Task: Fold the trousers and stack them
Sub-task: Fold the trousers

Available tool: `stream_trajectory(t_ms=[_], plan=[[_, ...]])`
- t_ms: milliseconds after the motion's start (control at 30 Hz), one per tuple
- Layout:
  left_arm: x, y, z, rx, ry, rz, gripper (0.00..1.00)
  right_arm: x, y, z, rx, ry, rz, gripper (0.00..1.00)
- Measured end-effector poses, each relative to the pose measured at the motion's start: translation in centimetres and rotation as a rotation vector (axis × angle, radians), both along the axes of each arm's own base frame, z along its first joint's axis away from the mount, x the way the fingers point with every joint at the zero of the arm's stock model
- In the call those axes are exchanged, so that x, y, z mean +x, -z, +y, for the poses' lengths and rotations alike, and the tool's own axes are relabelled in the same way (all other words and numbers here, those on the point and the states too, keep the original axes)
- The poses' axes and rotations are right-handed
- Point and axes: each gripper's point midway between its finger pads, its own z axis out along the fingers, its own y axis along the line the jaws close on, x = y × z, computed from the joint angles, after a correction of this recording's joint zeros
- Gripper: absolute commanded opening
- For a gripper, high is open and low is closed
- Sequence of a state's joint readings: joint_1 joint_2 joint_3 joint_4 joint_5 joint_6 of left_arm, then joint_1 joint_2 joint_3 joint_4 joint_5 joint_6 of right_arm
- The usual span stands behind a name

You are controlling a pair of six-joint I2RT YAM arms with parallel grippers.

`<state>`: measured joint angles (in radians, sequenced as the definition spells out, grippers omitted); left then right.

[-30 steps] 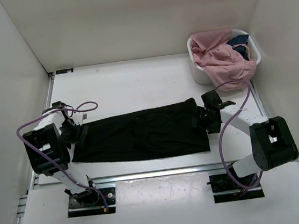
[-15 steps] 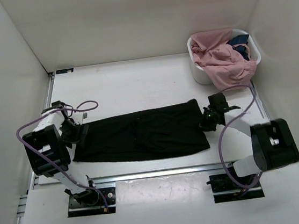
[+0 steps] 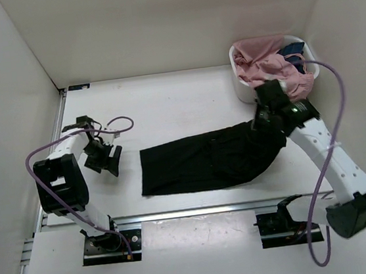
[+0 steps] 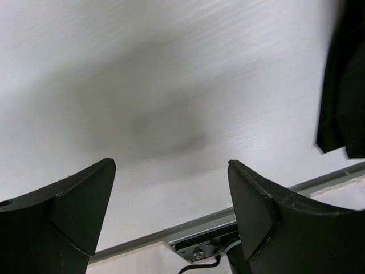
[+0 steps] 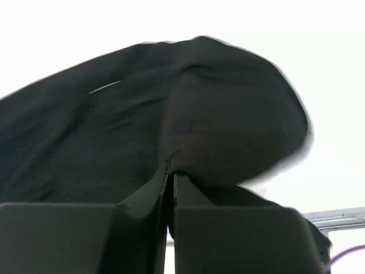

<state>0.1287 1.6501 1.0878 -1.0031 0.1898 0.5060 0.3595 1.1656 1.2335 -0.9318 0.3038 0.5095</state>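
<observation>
The black trousers (image 3: 203,164) lie as a long folded strip across the table's near half. Their right end is raised off the table. My right gripper (image 3: 259,128) is shut on that end. In the right wrist view the gripper (image 5: 171,171) pinches a fold, and the cloth (image 5: 217,114) bulges beyond the fingertips. My left gripper (image 3: 110,162) stands open over bare table, a little left of the trousers' left edge. In the left wrist view nothing lies between its fingers (image 4: 77,202), and the trousers' edge (image 4: 345,85) shows at the far right.
A white basket (image 3: 239,85) stands at the back right with a pink garment (image 3: 268,71) spilling over its rim and a small dark blue cloth (image 3: 292,50) inside. White walls close in the table on three sides. A metal rail (image 3: 191,211) runs along the near edge.
My right gripper shut on the trousers' right end, then rose and drew back to the right. The whole strip slid right, away from my left gripper, which stays open.
</observation>
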Motion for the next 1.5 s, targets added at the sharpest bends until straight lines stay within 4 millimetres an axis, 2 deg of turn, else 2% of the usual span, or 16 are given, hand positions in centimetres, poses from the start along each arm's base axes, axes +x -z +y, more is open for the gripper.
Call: stream_trajectory(t_ms=[67, 167, 300, 333, 433, 567, 600, 667, 800, 900, 1033, 1167, 1333, 1433, 1467, 1500], plan=[[0.0, 0.2, -1.3, -0.016, 0.029, 0.015, 0.91, 0.1, -2.1, 4.3, -0.032, -0.114, 0.002, 0.00], [0.1, 0.6, -3.6, -0.043, 0.086, 0.040, 0.91, -0.3, -2.5, 11.5, -0.082, -0.256, 0.057, 0.00], [0.5, 1.0, -7.0, -0.117, 0.154, 0.067, 0.86, -1.9, 0.1, 21.0, -0.162, -0.405, 0.141, 0.00], [0.5, 1.3, -7.8, -0.143, 0.164, 0.081, 0.76, -2.6, 1.0, 23.3, -0.182, -0.439, 0.160, 0.00], [-0.2, 2.1, -9.7, -0.214, 0.181, 0.137, 0.66, -4.4, 3.6, 27.7, -0.217, -0.513, 0.200, 0.00], [-1.6, 2.8, -11.1, -0.265, 0.198, 0.223, 0.40, -5.1, 5.6, 29.2, -0.244, -0.542, 0.229, 0.00], [-1.6, 3.1, -11.3, -0.269, 0.200, 0.243, 0.23, -4.9, 5.6, 29.2, -0.243, -0.537, 0.227, 0.00], [-1.8, 3.6, -11.7, -0.283, 0.188, 0.291, 0.14, -4.0, 5.5, 29.2, -0.234, -0.524, 0.210, 0.00], [-1.9, 3.7, -12.1, -0.304, 0.163, 0.350, 0.14, -2.4, 4.6, 29.9, -0.206, -0.530, 0.165, 0.00], [-1.8, 3.6, -12.1, -0.300, 0.163, 0.353, 0.14, -1.4, 2.4, 32.2, -0.140, -0.578, 0.104, 0.00], [-0.8, 3.5, -11.9, -0.283, 0.171, 0.324, 0.14, -1.8, 0.9, 34.8, -0.066, -0.667, 0.062, 0.00], [1.6, 3.2, -11.8, -0.259, 0.185, 0.250, 0.14, -2.4, 1.8, 36.9, -0.035, -0.747, 0.078, 0.00], [4.2, 2.9, -12.0, -0.253, 0.193, 0.179, 0.14, -2.5, 5.5, 39.3, -0.038, -0.814, 0.119, 0.00], [4.3, 3.4, -12.0, -0.258, 0.180, 0.199, 0.23, -1.9, 7.7, 40.4, -0.035, -0.818, 0.127, 0.25], [4.1, 3.4, -12.0, -0.262, 0.172, 0.210, 0.28, -1.6, 8.2, 40.8, -0.030, -0.827, 0.126, 0.47], [4.0, 3.4, -12.0, -0.269, 0.159, 0.221, 0.36, -1.4, 8.6, 41.3, -0.020, -0.835, 0.122, 0.57]])
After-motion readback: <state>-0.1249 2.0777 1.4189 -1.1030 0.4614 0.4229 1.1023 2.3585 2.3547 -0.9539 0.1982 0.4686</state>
